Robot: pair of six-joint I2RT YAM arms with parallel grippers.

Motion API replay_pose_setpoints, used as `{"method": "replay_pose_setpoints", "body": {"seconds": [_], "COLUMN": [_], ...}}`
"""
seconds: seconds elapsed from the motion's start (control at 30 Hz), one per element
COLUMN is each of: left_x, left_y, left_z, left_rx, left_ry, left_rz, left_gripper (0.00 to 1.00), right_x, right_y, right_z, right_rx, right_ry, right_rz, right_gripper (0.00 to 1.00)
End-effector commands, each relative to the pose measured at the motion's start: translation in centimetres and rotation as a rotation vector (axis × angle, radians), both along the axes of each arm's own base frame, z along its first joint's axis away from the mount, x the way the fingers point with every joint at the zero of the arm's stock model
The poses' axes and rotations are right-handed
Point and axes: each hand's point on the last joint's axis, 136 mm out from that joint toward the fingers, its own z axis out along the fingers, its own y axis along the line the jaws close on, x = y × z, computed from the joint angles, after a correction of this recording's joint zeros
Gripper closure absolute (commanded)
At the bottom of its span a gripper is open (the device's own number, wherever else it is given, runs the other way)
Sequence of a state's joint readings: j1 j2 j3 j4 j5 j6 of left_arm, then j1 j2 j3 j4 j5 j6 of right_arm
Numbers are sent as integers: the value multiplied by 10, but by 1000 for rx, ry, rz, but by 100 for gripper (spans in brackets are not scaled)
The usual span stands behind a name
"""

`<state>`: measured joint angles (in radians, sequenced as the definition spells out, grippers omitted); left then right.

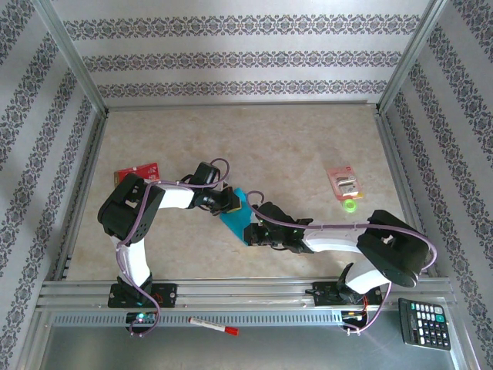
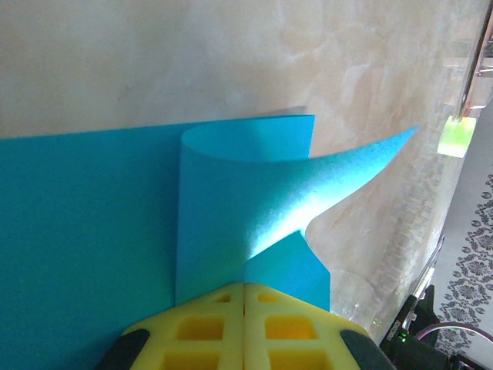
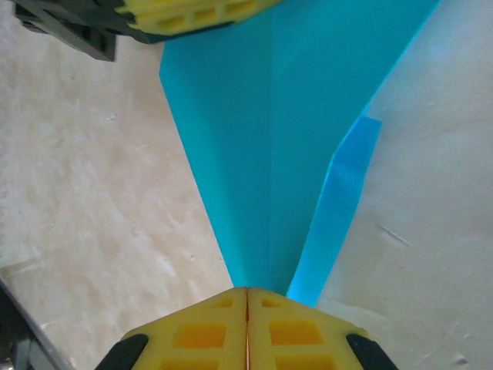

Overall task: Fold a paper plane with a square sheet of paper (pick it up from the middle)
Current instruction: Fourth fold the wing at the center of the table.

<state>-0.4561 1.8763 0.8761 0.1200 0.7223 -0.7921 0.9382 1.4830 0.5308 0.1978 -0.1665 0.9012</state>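
Half-folded teal paper (image 1: 233,218) pinched at both ends, middle of the surface (image 1: 308,146)
Left end effector (image 2: 245,287) and right end effector (image 3: 247,291) both clamped on it. Thin, floppy stuff, curls easily, so I'd grab along the creases.

Paper (image 1: 233,214): plain teal-blue, matte; paler where light caught the curl ahead of the left claw (image 2: 245,287).
Fingers (image 2: 208,331): bright yellow with black outer corners; the right claw (image 3: 247,291) was coloured alike.
Table (image 1: 269,139): beige, mottled like marble, either side of both claws.
Walls (image 1: 246,58): white and grey stripes with bands of dark floral scrollwork.
Arms (image 1: 331,239): white shells, black joints.
Card (image 1: 137,171): red with white marks, left of the left claw.
Packet (image 1: 343,182): pink-red and white, right of the right claw.
Ring (image 1: 351,206): bright green.
Calculator (image 1: 422,322): black, with some teal keys.
Pen (image 1: 213,326): white, with a red cap.
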Motion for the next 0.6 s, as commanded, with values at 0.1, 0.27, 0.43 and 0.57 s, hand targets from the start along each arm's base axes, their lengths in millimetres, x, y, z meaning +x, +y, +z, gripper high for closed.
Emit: {"method": "replay_pose_setpoints", "body": {"seconds": [0.1, 0.27, 0.43, 0.57], "left_x": [-12, -12, -13, -12], "left_y": [24, 24, 25, 25], "left_z": [-24, -25, -26, -26], "left_rx": [112, 113, 115, 116], "left_ry": [67, 68, 70, 69], "left_rz": [31, 32, 32, 33], "left_gripper": [93, 93, 93, 93], "right_x": [-2, -4, -8, -13], "right_y": [-6, -8, -11, -15], "right_z": [-13, -17, -25, -30], "right_rx": [-40, -47, -61, -70], "right_ry": [25, 33, 55, 74], "right_rz": [3, 5, 8, 11], "right_gripper": [94, 94, 95, 95]}}
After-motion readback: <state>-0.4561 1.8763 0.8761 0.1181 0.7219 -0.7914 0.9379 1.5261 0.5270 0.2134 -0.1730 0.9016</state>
